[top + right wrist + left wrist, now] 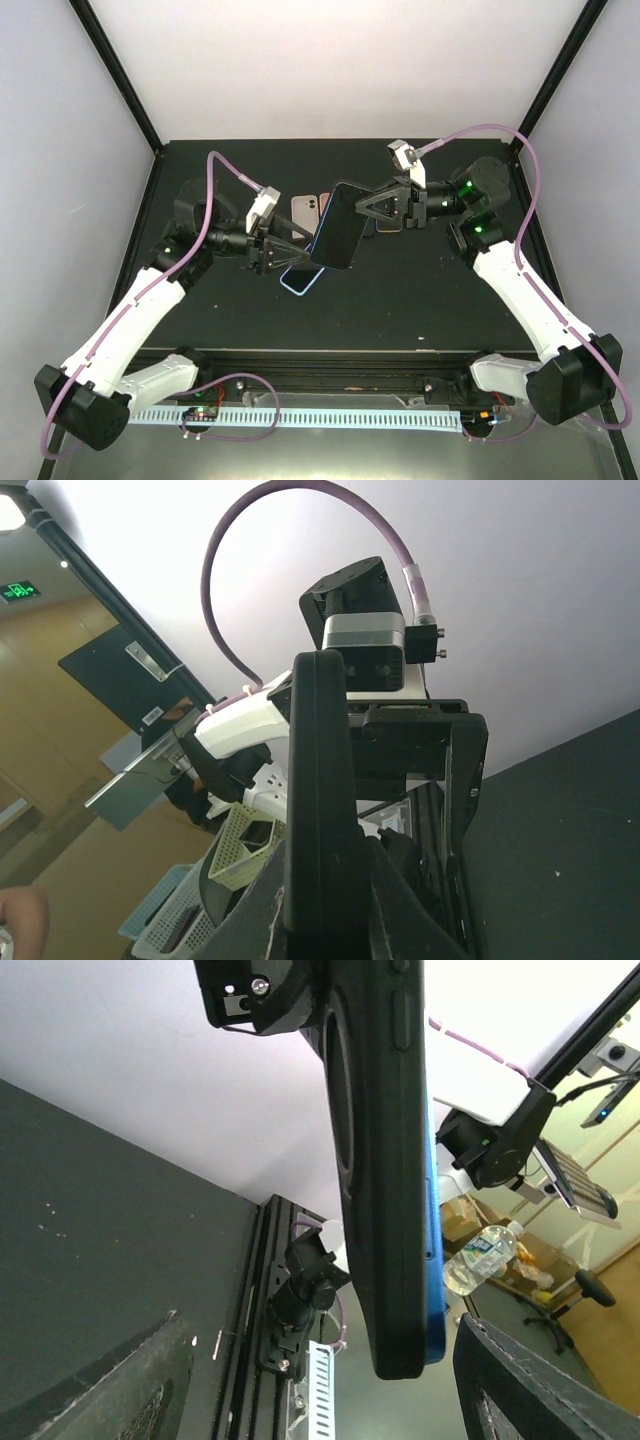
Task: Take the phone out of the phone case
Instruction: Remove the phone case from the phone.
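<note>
A blue phone (433,1260) in a black case (338,226) hangs tilted in the air over the middle of the table. My right gripper (372,208) is shut on its upper right edge; in the right wrist view the case (318,800) stands edge-on, pinched between my fingers (250,920). My left gripper (300,250) is at the case's lower left end and is open. In the left wrist view the case (375,1160) sits between my wide-apart fingers (530,1390), touching neither; the blue phone edge shows along its right side.
Other phones lie on the black table (430,300): a pale pink one (306,212) behind the held case, a light blue one (300,280) below it, and more under my right gripper (388,226). The table's front rail (270,1290) is close.
</note>
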`<state>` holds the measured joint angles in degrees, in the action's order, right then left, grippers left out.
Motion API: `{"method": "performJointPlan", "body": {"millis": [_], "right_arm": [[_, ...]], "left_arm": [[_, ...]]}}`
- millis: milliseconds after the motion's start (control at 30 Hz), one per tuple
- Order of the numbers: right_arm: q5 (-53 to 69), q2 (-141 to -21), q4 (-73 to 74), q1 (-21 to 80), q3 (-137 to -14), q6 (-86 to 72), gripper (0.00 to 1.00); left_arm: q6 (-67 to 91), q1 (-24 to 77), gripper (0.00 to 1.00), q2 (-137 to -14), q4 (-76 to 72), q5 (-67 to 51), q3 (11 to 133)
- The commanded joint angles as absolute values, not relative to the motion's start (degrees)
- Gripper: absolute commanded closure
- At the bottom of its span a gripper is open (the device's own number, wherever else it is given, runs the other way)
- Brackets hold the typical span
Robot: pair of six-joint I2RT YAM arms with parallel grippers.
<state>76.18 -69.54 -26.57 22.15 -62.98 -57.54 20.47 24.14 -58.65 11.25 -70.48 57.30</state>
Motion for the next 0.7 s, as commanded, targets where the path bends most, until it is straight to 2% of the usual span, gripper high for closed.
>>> {"method": "performJointPlan", "body": {"millis": [0, 200, 433, 667], "right_arm": [[74.7, -69.2, -27.9, 22.3, -65.7, -57.1, 0.99], [75.5, -68.7, -28.7, 22.3, -65.7, -57.8, 0.99], [76.6, -68.1, -35.0, 22.3, -64.7, -62.5, 0.99], [76.8, -67.8, -38.0, 22.5, -63.7, -64.7, 0.99]], "left_arm": [[17.8, 24.5, 0.27, -59.4, 12.9, -69.3, 58.9], [16.1, 24.4, 0.33, -60.2, 15.2, -65.8, 58.6], [13.7, 23.5, 0.50, -61.9, 18.7, -57.1, 58.2], [14.0, 23.2, 0.54, -63.3, 19.0, -54.5, 59.0]]}}
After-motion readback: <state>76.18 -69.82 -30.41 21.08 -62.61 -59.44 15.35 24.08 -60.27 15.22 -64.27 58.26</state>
